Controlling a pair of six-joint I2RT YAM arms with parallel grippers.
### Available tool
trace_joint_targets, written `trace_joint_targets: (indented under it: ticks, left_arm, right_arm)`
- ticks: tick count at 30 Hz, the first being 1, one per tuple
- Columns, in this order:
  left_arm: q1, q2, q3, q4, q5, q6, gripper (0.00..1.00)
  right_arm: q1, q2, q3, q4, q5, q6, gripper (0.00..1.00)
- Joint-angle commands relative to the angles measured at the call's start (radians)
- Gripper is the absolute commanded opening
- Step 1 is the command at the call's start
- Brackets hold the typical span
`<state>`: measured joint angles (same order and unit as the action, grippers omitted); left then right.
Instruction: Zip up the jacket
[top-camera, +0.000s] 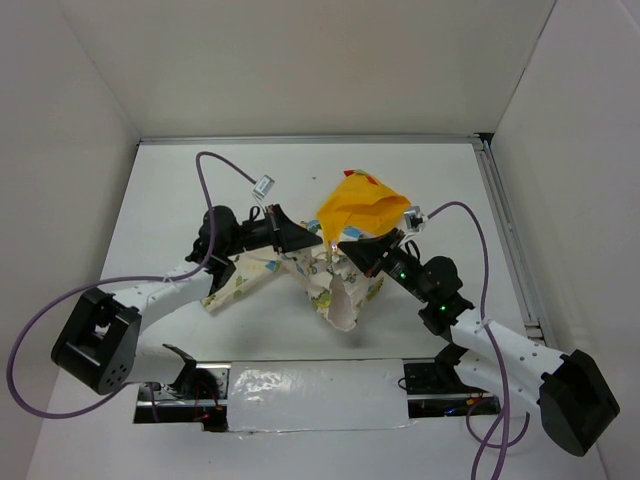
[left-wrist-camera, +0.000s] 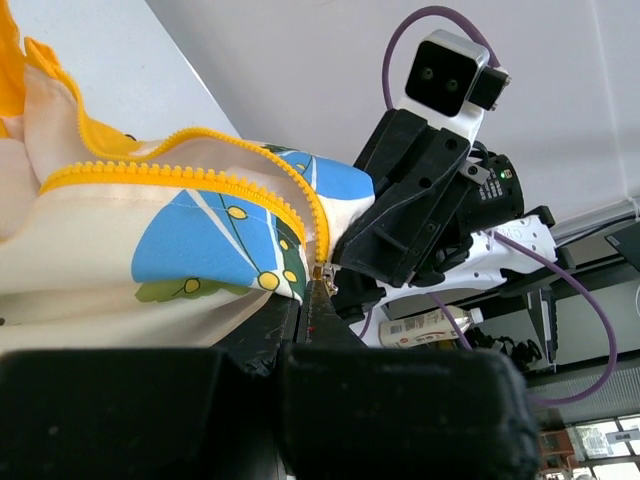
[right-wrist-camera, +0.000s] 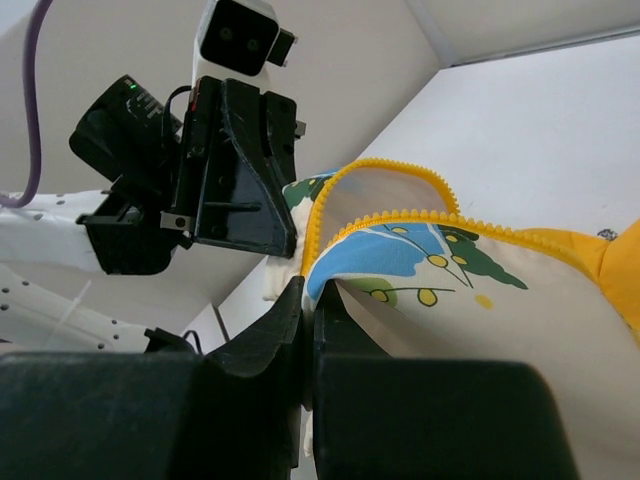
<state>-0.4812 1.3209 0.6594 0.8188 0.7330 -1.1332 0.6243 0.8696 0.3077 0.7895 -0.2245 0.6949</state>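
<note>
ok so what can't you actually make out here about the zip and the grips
- Zipper slider: left wrist view, mostly behind the fingertips of the left gripper; top view, too small.
- How far it is zipped: both wrist views, blocked by their own blurred fingers.
- Which part of the jacket the right gripper pinches: right wrist view, buried between shut fingers.

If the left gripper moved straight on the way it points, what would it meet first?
Most likely the right gripper, facing it just beyond the edge of the jacket that the left gripper pinches, though depth is unclear.
</note>
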Motion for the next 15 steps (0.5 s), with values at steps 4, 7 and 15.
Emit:
trace_joint_targets:
  ticks: [4,7,15]
  left_arm:
    - [-0.008,0.023,0.055,0.143,0.014,-0.017,0.0]
    - [-0.008,0.032,0.059,0.16,0.011,-0.025,0.0]
    - [-0.011,0.031,0.066,0.164,-0.01,-0.023,0.0]
  right_arm:
    - [0.009,-0.015,-0.007,0.105,-0.007,0.006,0.0]
    - [0.012,-0.009,-0.005,0.109,-0.007,0.006,0.0]
    - [0.012,-0.011,-0.005,0.108,-0.013,0.005,0.0]
